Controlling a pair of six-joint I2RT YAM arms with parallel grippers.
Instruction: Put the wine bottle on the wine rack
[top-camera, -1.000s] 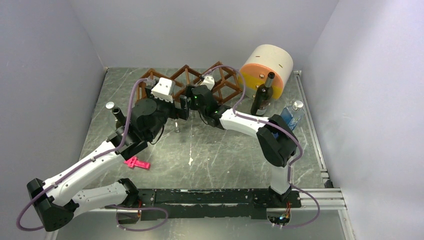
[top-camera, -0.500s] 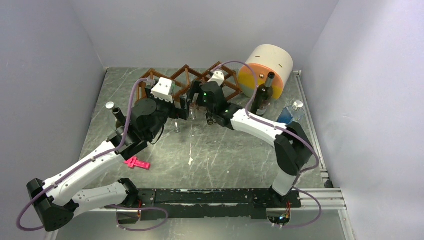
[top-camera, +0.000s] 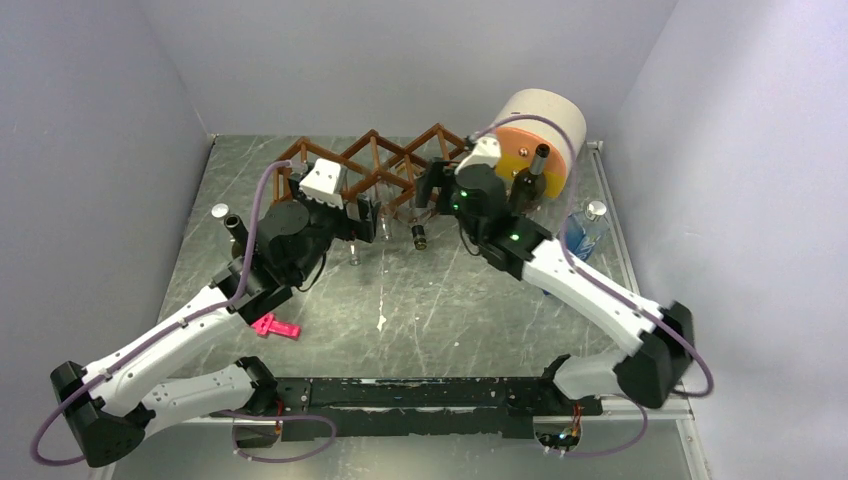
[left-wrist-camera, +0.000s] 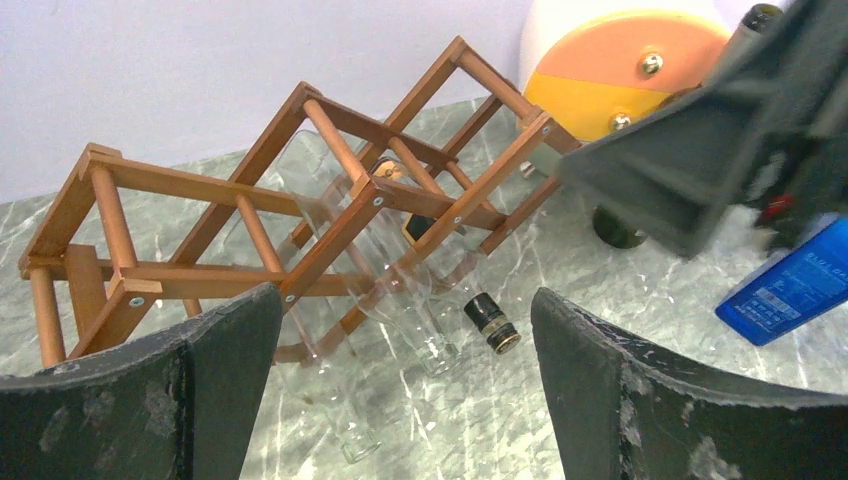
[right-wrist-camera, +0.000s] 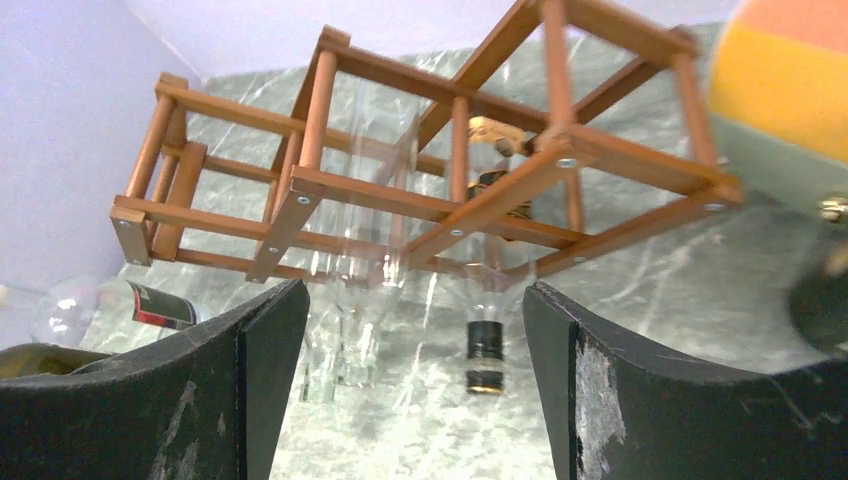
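Wine rack (left-wrist-camera: 335, 240) (smooth reddish-brown wood)

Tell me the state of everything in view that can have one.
wine rack: upright, holding bottles.
capped clear bottle: lying in the rack, neck sticking out, cap on.
other clear bottles: lying in the rack, necks out.
dark wine bottle: standing upright, off the rack.
left gripper: open, empty.
right gripper: open, empty.
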